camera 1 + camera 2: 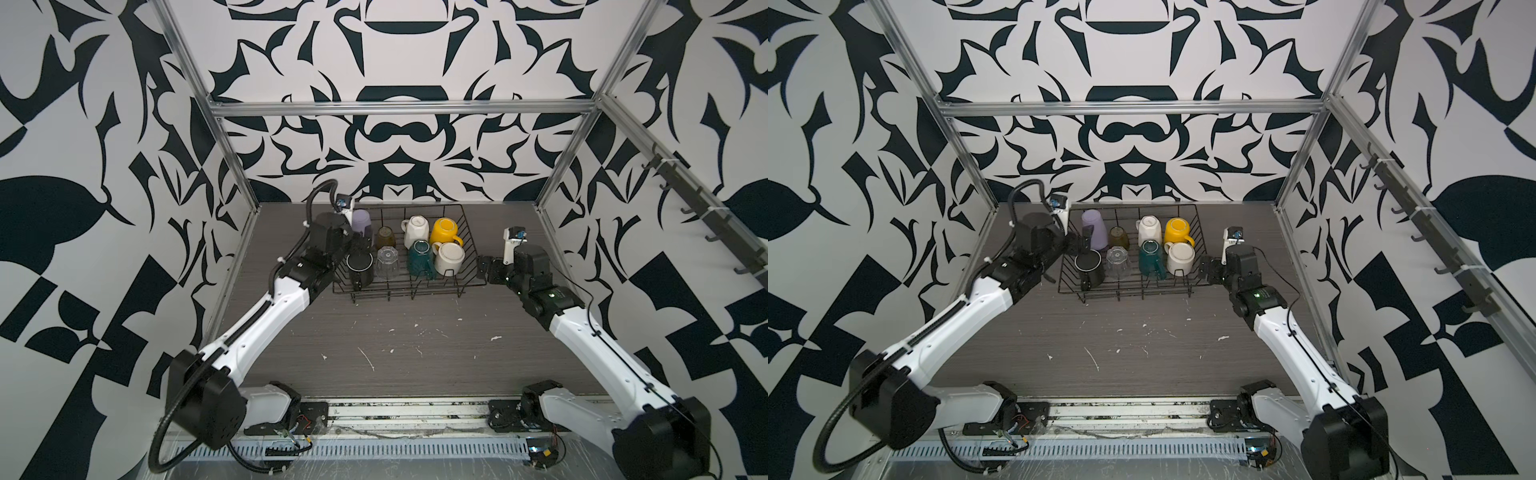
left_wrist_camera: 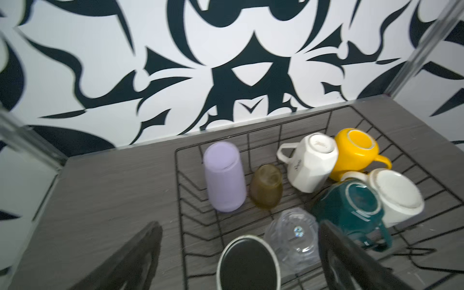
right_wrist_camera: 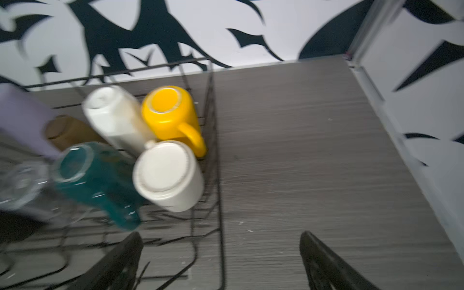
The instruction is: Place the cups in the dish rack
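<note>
The black wire dish rack [image 1: 471,249] stands at the back of the table. All the cups in view rest bottom-up inside it: lilac tumbler [image 1: 360,222], amber glass [image 1: 386,237], cream faceted mug [image 1: 415,230], yellow mug [image 1: 444,232], white mug [image 1: 449,258], teal mug [image 1: 420,258], clear glass [image 1: 387,262], black mug [image 1: 359,266]. My left gripper [image 2: 238,258] hangs open over the black mug [image 2: 248,263] at the rack's left end, its fingers well clear of the mug. My right gripper [image 3: 221,261] is open and empty, in the air beside the rack's right edge.
The grey wood-grain table [image 1: 415,340] spreads in front of the rack, flecked with white marks. Patterned walls and aluminium frame posts [image 1: 232,166] close in the back and sides. A rail of hooks [image 1: 698,199] runs along the right wall.
</note>
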`<action>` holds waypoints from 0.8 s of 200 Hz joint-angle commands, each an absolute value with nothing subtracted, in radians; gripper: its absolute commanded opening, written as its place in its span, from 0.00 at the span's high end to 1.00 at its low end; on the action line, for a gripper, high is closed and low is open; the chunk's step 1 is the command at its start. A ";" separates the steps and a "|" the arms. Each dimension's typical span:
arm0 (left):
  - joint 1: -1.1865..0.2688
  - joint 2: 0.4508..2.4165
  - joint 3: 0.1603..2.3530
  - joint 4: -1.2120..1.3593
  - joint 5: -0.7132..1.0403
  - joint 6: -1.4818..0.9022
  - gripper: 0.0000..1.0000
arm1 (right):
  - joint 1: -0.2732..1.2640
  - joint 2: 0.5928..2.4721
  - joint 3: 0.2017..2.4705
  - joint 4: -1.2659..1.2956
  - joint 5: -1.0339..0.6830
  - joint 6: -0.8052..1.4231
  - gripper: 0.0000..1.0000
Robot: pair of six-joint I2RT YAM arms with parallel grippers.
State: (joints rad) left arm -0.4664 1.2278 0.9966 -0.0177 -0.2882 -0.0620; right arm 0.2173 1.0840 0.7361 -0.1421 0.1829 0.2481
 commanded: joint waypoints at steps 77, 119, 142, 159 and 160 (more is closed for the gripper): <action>-0.148 0.937 0.320 0.476 -0.317 -0.093 0.01 | 0.178 1.342 0.449 0.607 0.532 0.049 0.00; -0.059 0.941 0.183 0.622 -0.262 -0.096 0.01 | 0.176 1.392 0.385 0.753 0.526 0.036 0.00; -0.041 1.015 0.157 0.711 -0.237 -0.100 0.01 | 0.176 1.460 0.345 0.870 0.526 0.027 0.00; -0.041 1.103 0.149 0.846 -0.238 -0.091 0.01 | 0.176 1.512 0.341 0.936 0.517 0.009 0.00; -0.041 1.107 0.151 0.850 -0.237 -0.091 0.01 | 0.176 1.513 0.341 0.939 0.515 0.007 0.00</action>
State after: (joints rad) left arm -0.0460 1.0245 0.1661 0.6289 -0.2649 -0.0948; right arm 0.1726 1.4689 0.3515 0.7689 0.5175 0.0441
